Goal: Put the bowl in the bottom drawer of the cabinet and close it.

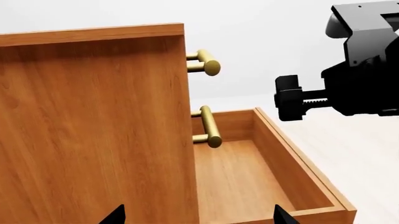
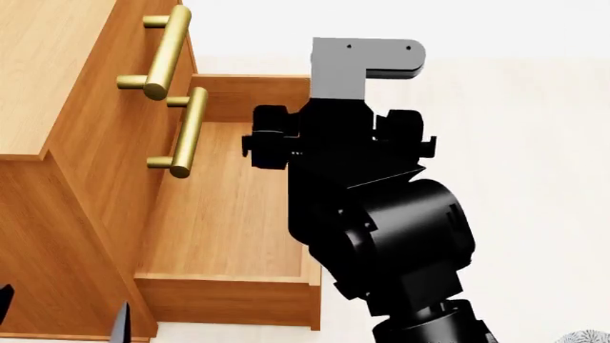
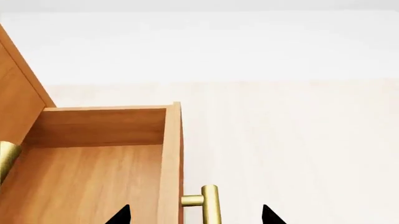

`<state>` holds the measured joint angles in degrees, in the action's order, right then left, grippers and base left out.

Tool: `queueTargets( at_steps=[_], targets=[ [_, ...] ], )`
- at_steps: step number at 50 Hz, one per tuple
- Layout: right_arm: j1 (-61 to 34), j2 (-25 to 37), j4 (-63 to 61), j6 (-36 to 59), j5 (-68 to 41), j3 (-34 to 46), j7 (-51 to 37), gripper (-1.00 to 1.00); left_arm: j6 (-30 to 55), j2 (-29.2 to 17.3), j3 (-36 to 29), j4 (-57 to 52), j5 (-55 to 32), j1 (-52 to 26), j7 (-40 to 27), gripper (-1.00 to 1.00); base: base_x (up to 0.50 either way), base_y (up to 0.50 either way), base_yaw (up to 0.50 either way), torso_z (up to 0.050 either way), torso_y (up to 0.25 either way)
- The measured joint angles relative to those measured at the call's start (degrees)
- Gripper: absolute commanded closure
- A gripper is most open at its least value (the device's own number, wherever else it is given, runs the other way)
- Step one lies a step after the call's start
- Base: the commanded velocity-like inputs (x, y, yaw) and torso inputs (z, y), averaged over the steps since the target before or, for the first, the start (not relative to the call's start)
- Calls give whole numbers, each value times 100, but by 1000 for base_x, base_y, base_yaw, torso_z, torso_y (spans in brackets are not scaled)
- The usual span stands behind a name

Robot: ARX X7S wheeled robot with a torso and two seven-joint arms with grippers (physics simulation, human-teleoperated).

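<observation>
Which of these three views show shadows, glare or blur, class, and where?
Head view: sharp and evenly lit, a soft highlight along the brass handles. Left wrist view: the bottom drawer shows gentle shading on its inner walls, no hard shadows. Right wrist view: pale floor nearly washed out.

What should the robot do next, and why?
Probably draw the right hand back from the brass handle and go for the bowl. The bottom drawer already stands pulled out and empty, and that hand is open, holding nothing. A patterned sliver at the head view's edge may be the bowl.
</observation>
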<state>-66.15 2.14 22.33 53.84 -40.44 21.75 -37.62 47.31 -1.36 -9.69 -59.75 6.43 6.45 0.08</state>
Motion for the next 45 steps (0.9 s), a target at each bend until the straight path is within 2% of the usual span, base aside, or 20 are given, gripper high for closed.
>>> queueTargets(
  at_steps=[45],
  targets=[
    [70, 58, 1448, -1296, -302, 1224, -7, -100, -11, 0, -111, 0, -35, -16, 21, -100, 0, 0, 0, 0, 0]
  ],
)
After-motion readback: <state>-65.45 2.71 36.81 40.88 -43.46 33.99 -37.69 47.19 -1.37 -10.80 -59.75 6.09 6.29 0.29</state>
